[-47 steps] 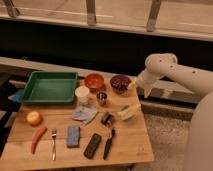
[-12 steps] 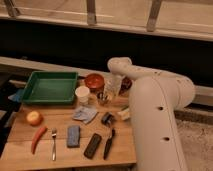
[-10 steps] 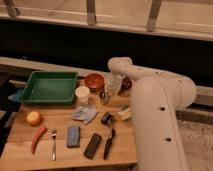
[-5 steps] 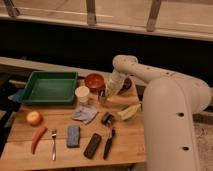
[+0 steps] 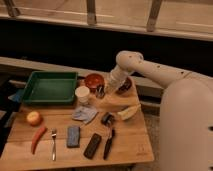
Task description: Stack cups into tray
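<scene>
The white cup [image 5: 82,94] stands upright on the wooden table, just right of the green tray [image 5: 31,93], which holds nothing I can see. The small steel cup [image 5: 100,92] is held up in my gripper right beside the white cup, in front of the orange bowl [image 5: 93,80]. My gripper [image 5: 104,89] reaches down from the white arm and is at the steel cup, partly hiding it. The dark red bowl [image 5: 125,86] is mostly hidden behind the arm.
On the wooden table [image 5: 135,147] lie a grey cloth [image 5: 84,114], a yellow wedge [image 5: 128,112], an apple [image 5: 34,118], a red pepper [image 5: 37,138], a fork [image 5: 53,145], a blue sponge [image 5: 73,136], a black remote [image 5: 92,145] and a dark-handled tool [image 5: 108,143].
The arm has swung in from the right side of the table to the steel cup. Over the last second it shifted slightly over the bowls. The steel cup has been lifted; the white cup has not moved.
</scene>
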Tool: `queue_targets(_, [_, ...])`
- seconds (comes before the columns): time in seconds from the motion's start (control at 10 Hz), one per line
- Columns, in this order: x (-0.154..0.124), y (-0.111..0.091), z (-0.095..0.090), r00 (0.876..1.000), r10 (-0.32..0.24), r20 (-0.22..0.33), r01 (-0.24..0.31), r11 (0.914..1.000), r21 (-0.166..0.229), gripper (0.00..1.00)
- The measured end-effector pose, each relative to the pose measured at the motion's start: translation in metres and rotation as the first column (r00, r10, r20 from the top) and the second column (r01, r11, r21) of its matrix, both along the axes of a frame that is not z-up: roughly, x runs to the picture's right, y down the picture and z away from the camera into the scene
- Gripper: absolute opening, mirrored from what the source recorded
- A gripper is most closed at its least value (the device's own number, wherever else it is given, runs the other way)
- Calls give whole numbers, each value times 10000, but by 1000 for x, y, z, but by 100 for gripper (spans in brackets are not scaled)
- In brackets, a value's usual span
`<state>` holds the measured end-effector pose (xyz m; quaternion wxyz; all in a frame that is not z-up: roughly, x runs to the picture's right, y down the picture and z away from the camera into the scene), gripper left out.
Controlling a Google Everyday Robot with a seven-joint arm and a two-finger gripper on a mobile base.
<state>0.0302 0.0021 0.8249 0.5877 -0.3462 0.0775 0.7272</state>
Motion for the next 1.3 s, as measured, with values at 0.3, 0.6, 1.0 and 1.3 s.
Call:
queue_targets(0.3, [-16,-24,-59,9978,-415,525,350,9923,1185,11])
queue_targets(0.6, [-60,-29,-111,9818,-1400,1281,1090,9686,2234,11])
queue_targets(1.0, [-81,-34,-121,9728,-1782,1482,1362,9570,2562,11])
queue_targets(1.3, [-83,-33,-116,9695,-1969,1462,1569,9561,2475,11])
